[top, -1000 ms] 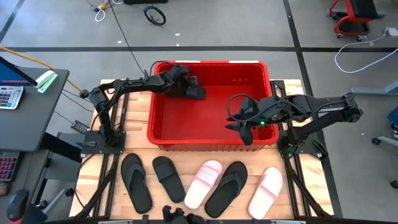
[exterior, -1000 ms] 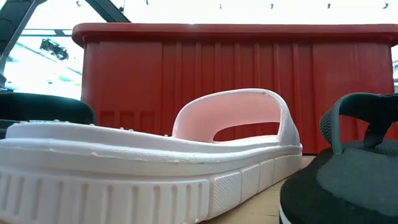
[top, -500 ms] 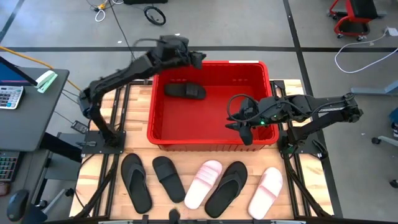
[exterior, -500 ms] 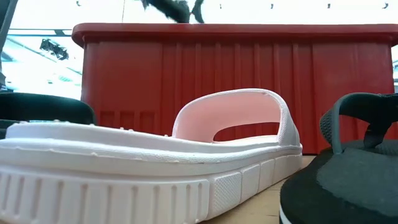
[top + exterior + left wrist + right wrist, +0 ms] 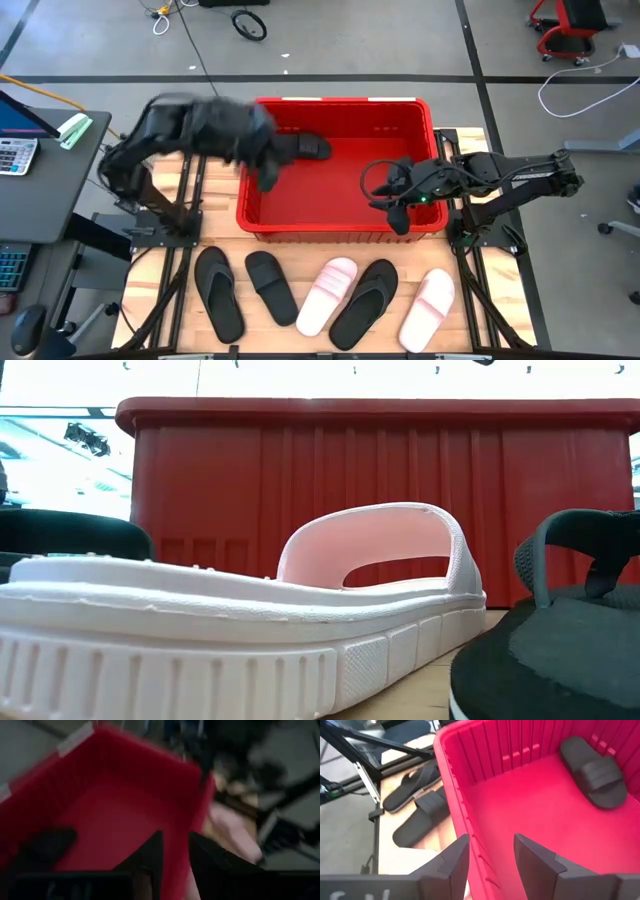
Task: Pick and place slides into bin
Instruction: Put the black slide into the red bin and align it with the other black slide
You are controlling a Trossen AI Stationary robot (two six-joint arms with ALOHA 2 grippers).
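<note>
One blk slide (image 5: pixel 308 147) beside L pincer (image 5: pixel 266 172)

My left arm (image 5: pixel 190 125): dark, glossy jointed links, blurred in the high view. My right arm (image 5: pixel 510 172): matte black segments with a looped black cable (image 5: pixel 378 178) near the wrist and a small green light (image 5: pixel 422 198). My right pincer (image 5: pixel 490 855): two flat, dark grey angular fingers (image 5: pixel 451 860). My left pincer (image 5: pixel 175 855): two black tapering fingers.

The left gripper (image 5: pixel 268 178) has let the black slide (image 5: pixel 305 147) drop in the bin (image 5: pixel 340 228) and swung toward its front-left wall.
</note>
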